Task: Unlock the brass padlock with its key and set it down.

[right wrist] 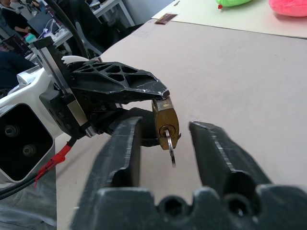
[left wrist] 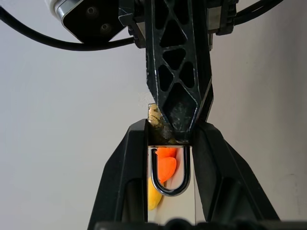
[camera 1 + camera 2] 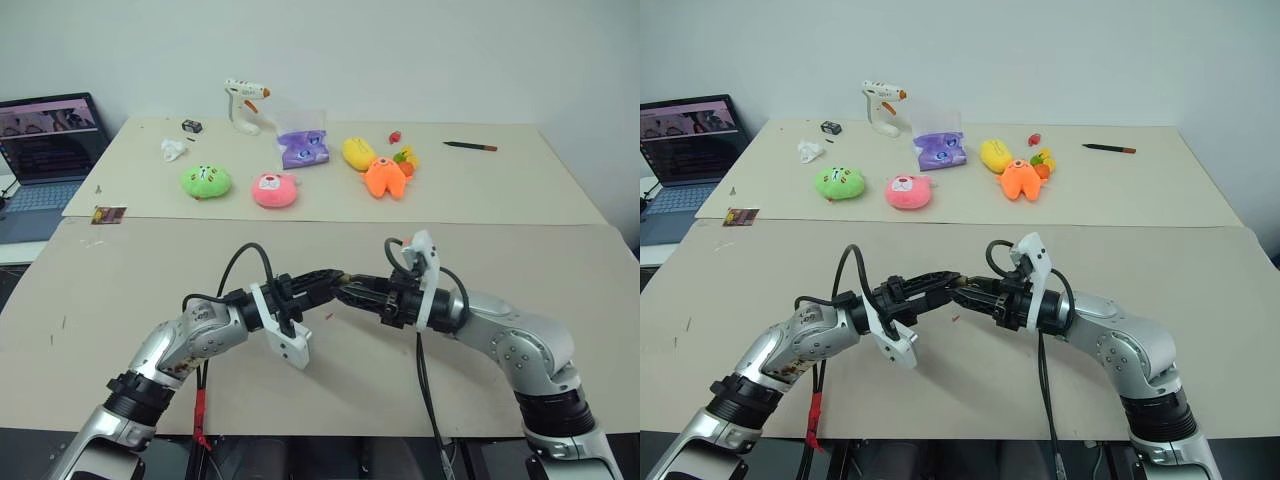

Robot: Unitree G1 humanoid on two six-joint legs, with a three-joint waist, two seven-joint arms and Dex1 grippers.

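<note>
My brass padlock point(image 1: 166, 120) hangs above the near table, keyhole toward me, its small silver key point(image 1: 171, 146) inserted.

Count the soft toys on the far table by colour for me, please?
Green: 1
Pink: 1
Purple: 1
Yellow: 1
Orange: 1
Total: 5

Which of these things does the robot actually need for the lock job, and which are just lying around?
For the job:
- brass padlock, held in the left end effector
- key, sitting in the padlock's keyhole
- right end effector

Lying about:
- plush toys
- glue gun
- pen
- laptop
</note>
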